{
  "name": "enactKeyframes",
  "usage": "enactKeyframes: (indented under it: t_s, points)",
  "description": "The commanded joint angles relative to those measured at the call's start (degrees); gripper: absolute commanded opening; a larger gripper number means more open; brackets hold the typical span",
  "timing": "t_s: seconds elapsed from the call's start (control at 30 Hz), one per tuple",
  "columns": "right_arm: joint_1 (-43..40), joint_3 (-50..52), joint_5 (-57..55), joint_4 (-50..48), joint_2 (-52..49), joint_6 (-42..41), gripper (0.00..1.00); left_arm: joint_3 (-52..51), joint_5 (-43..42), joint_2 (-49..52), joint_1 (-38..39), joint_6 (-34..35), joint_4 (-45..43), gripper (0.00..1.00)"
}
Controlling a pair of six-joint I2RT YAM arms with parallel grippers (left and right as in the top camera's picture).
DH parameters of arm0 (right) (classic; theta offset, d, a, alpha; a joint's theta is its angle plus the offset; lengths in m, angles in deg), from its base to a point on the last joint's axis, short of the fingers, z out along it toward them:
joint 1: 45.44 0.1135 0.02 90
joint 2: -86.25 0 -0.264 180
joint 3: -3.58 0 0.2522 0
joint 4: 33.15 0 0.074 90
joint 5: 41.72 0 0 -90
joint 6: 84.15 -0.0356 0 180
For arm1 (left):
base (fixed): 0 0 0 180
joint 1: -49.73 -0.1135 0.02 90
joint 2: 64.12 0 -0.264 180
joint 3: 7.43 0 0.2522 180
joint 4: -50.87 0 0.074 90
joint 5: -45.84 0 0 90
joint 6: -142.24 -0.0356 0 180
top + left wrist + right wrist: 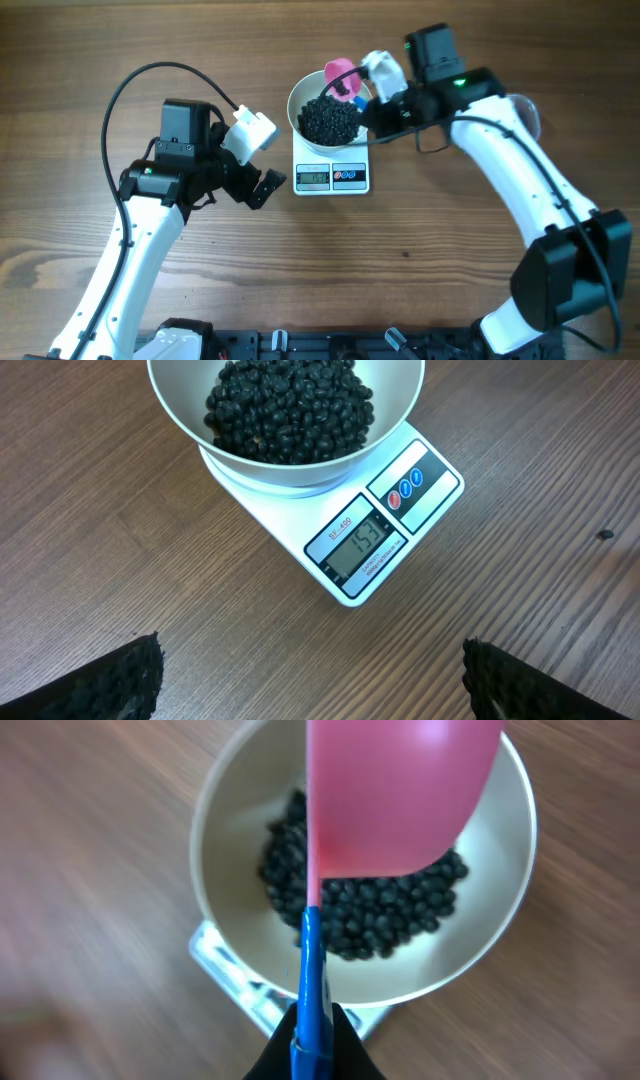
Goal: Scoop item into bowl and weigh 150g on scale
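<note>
Wooden tabletop (400, 290), beans (290, 405) heaped in bowl (400, 400) on scale (300, 530) reading 153: right fingers (360, 1065) pinch the scoop (400, 790) above; left fingers (110, 680) spread. Best skim off only a few beans, slowly, watching the display (365, 540).

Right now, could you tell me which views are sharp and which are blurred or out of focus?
Left wrist: sharp, the display on the scale legible. Right wrist: soft all over, the pink scoop near the lens and the bowl rim fuzzy. Overhead: evenly lit, display small but readable.
</note>
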Motion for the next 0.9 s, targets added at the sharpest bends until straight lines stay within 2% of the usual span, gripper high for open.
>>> enactKeyframes:
  t_s: [0.0,0.53,0.87]
  points:
    - [3.26,-0.76,-14.69,-0.17,1.53,1.46,0.04,-0.37,0.13,-0.17,-0.31,0.57,-0.15,1.0]
    - [6.84,-0.57,-20.17,3.15,-5.09,7.37,0.04,-0.35,0.11,-0.17,-0.31,0.57,-0.15,1.0]
    - [8.44,-0.57,-25.49,3.1,-7.56,7.3,0.04,-0.35,0.11,-0.17,-0.31,0.55,-0.15,1.0]
